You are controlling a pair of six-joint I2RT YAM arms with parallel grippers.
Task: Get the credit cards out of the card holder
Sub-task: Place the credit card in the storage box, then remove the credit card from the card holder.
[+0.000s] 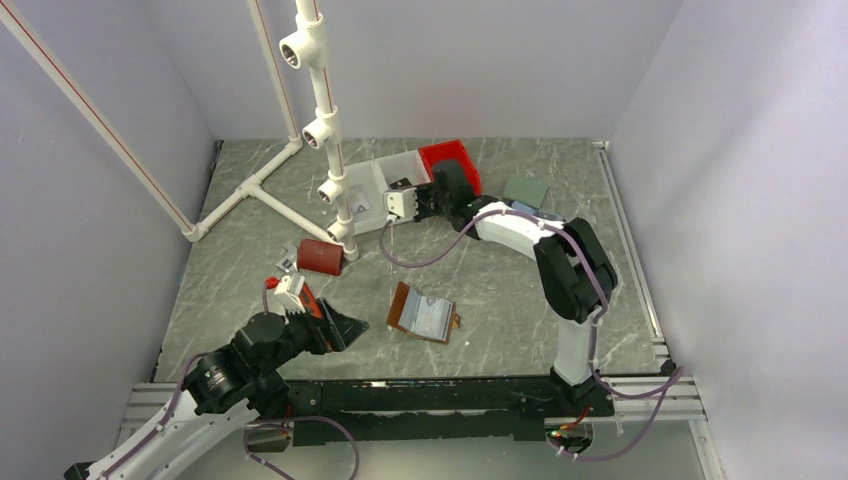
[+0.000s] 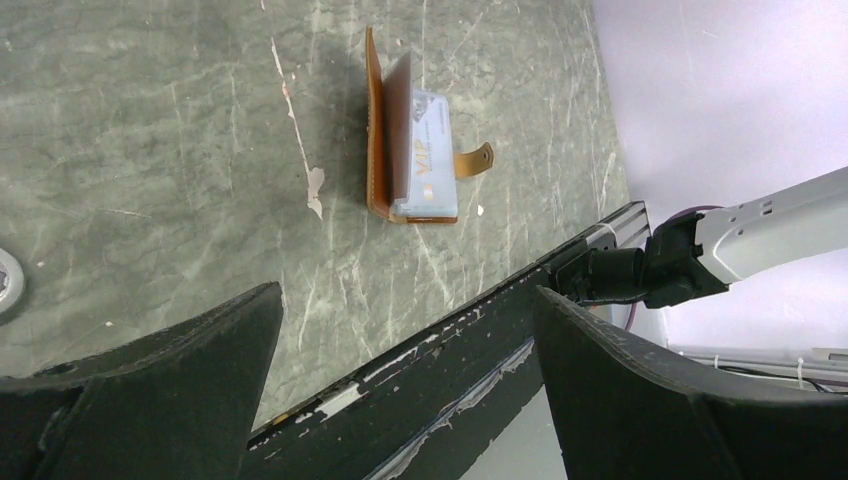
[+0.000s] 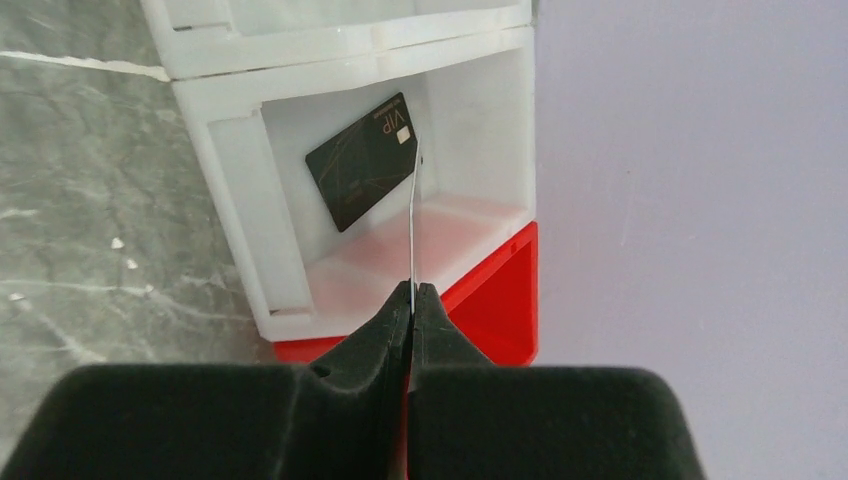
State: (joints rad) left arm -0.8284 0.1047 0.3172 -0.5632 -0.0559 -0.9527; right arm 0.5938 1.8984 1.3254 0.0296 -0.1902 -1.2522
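While the right gripper (image 3: 411, 292) pinches a thin card (image 3: 413, 225), seen edge-on, between its closed fingers over the white bin (image 3: 250, 230), a black card (image 3: 362, 175) sits inside that bin, just beside a red bin (image 3: 500, 300). The card holder (image 1: 422, 313) lies open on the table (image 1: 500, 290) near the front edge, pale cards (image 2: 430, 150) tucked in it. The left gripper (image 2: 408, 300) hangs with its claw wide and empty, well apart from the holder
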